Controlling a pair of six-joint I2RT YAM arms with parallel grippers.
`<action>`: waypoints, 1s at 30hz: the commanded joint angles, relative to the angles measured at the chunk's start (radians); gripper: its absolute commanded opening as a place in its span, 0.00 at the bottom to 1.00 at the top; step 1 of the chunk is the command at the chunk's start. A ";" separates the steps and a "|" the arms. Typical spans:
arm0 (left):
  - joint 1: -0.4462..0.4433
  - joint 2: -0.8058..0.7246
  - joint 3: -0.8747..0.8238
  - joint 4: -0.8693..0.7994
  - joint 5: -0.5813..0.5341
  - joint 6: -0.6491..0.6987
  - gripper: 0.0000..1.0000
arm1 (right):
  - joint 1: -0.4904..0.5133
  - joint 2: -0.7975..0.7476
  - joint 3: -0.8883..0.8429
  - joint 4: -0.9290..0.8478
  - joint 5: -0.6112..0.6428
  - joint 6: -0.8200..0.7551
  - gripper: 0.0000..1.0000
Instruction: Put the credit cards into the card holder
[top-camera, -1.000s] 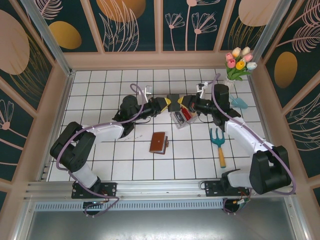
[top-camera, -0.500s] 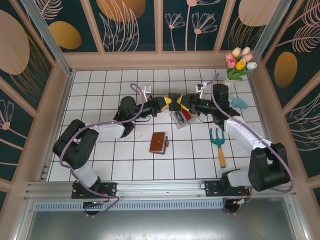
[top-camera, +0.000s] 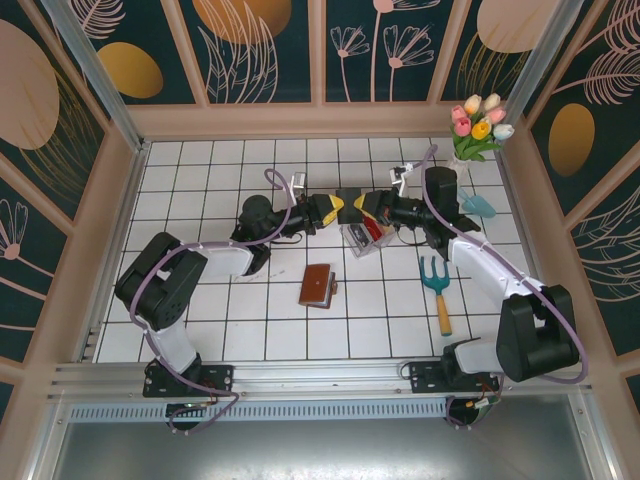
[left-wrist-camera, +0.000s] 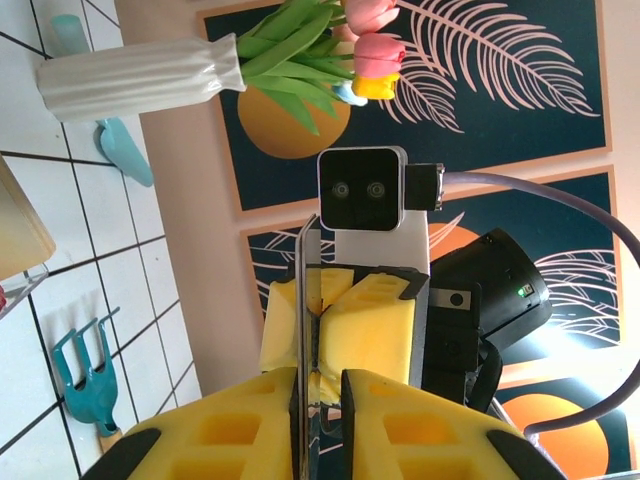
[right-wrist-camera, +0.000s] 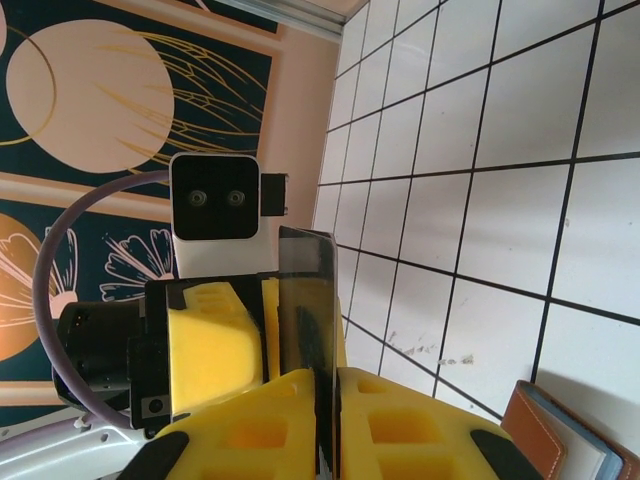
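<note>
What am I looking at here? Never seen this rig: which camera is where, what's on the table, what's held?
These are two robot arms bolted at the table's near edge, each ending in a two-finger gripper with yellow pads. The wide picture comes from a fixed camera overhead. The other two come from a camera on each wrist, looking along that arm's own fingers.

On the tiled table lie a brown card holder, a clear tray with cards, a teal hand rake, a teal trowel and a vase of tulips.

The left gripper and right gripper meet mid-table, with one dark card between both pairs of fingers. The right looks clamped on it. I can't tell whether the left is gripping.
</note>
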 joint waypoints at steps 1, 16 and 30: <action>-0.008 -0.006 0.016 0.173 0.045 -0.032 0.19 | -0.003 0.022 0.019 -0.079 0.052 -0.052 0.13; -0.007 0.017 0.014 0.260 0.058 -0.090 0.15 | -0.032 0.018 0.011 -0.098 0.066 -0.060 0.16; -0.005 0.019 0.009 0.255 0.050 -0.086 0.11 | -0.052 -0.003 0.011 -0.125 0.099 -0.075 0.15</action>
